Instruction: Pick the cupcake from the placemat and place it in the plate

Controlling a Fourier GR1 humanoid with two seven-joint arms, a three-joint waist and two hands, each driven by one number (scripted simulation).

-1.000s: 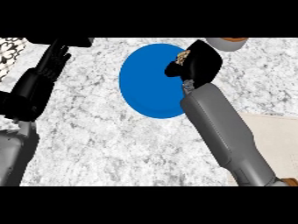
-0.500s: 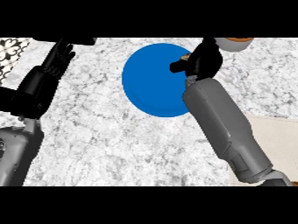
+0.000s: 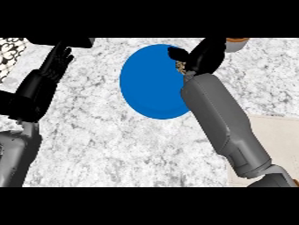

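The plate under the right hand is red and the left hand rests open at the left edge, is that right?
Not quite. The plate is blue, not red, as the head view shows. The rest holds: the right hand is over its right side, and the left hand rests open at the left of the view.

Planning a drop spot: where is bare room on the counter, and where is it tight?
Bare counter lies between the left hand and the blue plate, and below the plate. Free plate surface: left and middle. Crowded: plate's right edge, where the right hand holds the cupcake.
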